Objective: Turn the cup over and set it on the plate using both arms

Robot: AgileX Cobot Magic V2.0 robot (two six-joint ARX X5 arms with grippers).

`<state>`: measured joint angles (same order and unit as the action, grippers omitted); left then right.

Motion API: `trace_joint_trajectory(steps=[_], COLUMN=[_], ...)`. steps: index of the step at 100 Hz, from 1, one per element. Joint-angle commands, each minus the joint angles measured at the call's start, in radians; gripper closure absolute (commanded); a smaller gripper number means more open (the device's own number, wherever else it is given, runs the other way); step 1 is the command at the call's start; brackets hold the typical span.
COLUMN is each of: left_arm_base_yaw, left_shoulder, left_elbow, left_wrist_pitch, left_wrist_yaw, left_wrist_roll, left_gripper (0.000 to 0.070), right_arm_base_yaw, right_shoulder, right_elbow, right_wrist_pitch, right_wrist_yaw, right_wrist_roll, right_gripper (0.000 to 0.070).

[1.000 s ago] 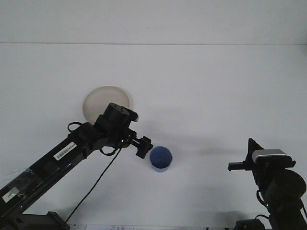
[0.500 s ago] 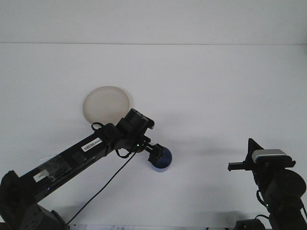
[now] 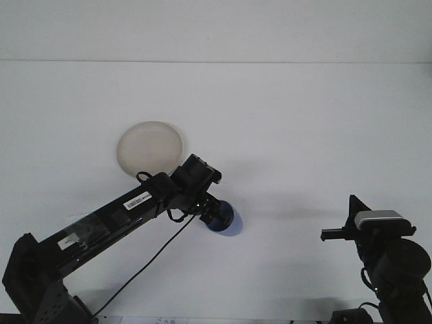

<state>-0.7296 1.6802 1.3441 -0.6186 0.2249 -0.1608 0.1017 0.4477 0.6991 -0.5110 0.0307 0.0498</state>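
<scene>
Gripping blue cup (image 3: pixel 228 221), left arm (image 3: pixel 128 208)

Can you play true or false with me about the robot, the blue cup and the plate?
1. The blue cup is sitting on the plate. False: it is on the white table, down and to the right of the plate.
2. The left pincer is right at the cup. True.
3. The plate has nothing on it. True.
4. The right pincer is touching the cup. False: it is far off to the right, apart from the cup.
5. There are two cups on the table. False: only one blue cup shows.
</scene>
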Motion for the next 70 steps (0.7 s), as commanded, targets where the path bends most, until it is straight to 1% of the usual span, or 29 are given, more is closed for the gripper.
trace_joint_trajectory(steps=[1,9,21,37,53,70], left_arm_base_yaw=[0.021,0.069,0.18,0.359,0.501,0.582], left_shoulder=[-0.015,-0.026,-0.027,-0.026,-0.002,0.059], left_elbow=[0.069,0.142,0.251,0.298,0.298,0.298], left_wrist_pitch=[-0.033,-0.093,-0.166,-0.155,-0.159,-0.161], left_wrist_yaw=[-0.063,-0.119,-0.175,-0.249,-0.255,-0.254], left_wrist_roll=[0.031,0.056,0.084,0.09,0.09,0.089], left_gripper=[0.0695,0.0695,0.0695,0.0695,0.0695,0.0695], right_arm_base_yaw=[0.0,0.0,0.0,0.0,0.0,0.0], right_shoulder=[0.006,0.006,0.006,0.006,0.006,0.006], right_elbow=[0.004,0.004,0.004,0.004,0.004,0.004], right_wrist_pitch=[0.008,0.008,0.008,0.008,0.009,0.009], right_wrist_yaw=[0.002,0.002,0.002,-0.002,-0.004,-0.004], right_wrist_roll=[0.008,0.008,0.008,0.008,0.008,0.008], right_gripper=[0.07,0.07,0.07,0.07,0.07,0.07])
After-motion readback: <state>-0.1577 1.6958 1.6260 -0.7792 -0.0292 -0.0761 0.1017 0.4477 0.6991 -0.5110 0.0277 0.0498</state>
